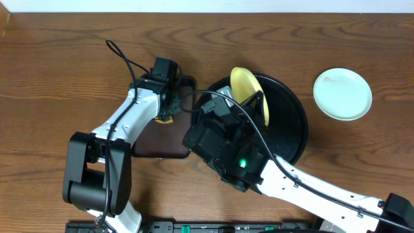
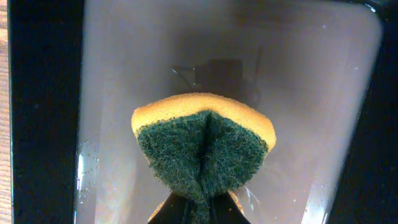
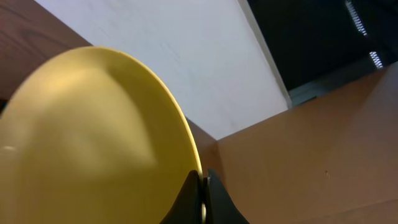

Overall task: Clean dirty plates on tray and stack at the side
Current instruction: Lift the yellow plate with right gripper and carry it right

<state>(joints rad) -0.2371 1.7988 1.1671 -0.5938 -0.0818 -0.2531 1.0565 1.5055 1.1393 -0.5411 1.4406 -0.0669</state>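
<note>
One plate is in hand: the yellow plate (image 1: 244, 85), tipped steeply on edge above the 12 o'clock rim of the black tray (image 1: 292, 126). The right gripper (image 3: 202, 191) is clenched on its lower rim. The left gripper (image 2: 199, 216) is pinched tight on a sponge (image 2: 205, 146), folded with its green scouring face outward. It hangs over the small brown tray (image 2: 249, 50), which sits at 9 o'clock of the black tray and has a wet-looking floor. At 2 o'clock of the black tray, well apart from it, the pale mint plates (image 1: 343, 94) rest on the table (image 1: 65, 52) (how many lie in that stack I cannot tell).

The step looks like carrying the yellow plate over to the mint plates. To scrub it well, I would turn the plate's face toward the sponge, which lies at about 8 o'clock of it. The green side should meet the centre flat, with small circular strokes. The grip is only at the rim, so a hard push could lever the plate out; light pressure directed toward the gripped edge seems safer. No dark smear shows on the face seen from the right wrist, so the other face may need checking.
</note>
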